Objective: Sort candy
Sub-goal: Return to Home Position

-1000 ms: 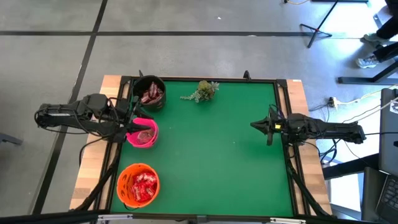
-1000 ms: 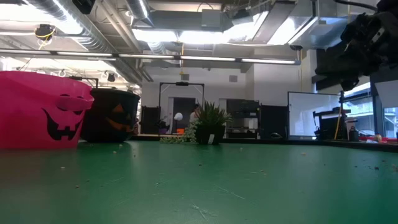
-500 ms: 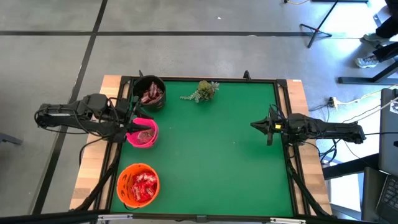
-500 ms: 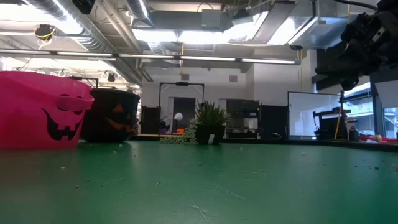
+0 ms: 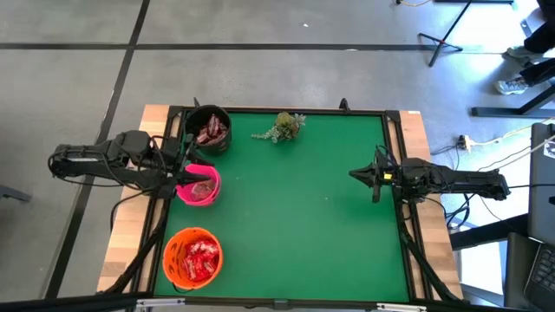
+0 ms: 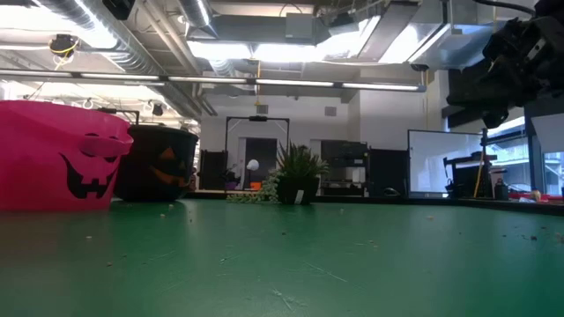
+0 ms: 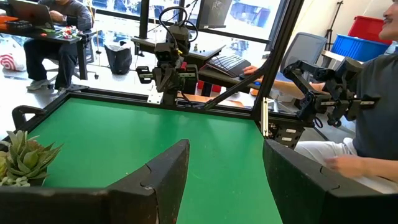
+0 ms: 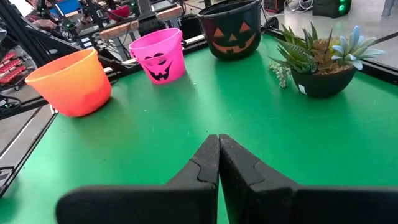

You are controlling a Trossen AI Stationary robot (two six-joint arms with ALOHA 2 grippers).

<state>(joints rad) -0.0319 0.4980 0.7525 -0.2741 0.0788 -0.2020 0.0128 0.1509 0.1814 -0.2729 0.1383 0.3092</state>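
The candy lies in three buckets along the table's left side. Dark maroon bars [image 5: 211, 132] fill the black bucket [image 5: 196, 118], and red packets [image 5: 199, 257] fill the orange bucket [image 5: 171, 249]. A pale piece [image 5: 205, 188] sits in the pink bucket [image 5: 184, 194]. My left gripper [image 5: 184, 170] hangs level at the pink bucket's left rim, above it and open, with nothing between its fingers [image 7: 225, 149]. At the table's right side my right gripper [image 5: 354, 174] is shut and holds nothing [image 8: 218, 138].
A small potted plant [image 5: 283, 126] stands at the far edge, right of the black bucket. The green mat [image 5: 303, 217] between the buckets and my right arm is bare. A person sits beyond the table's right side [image 7: 367, 112].
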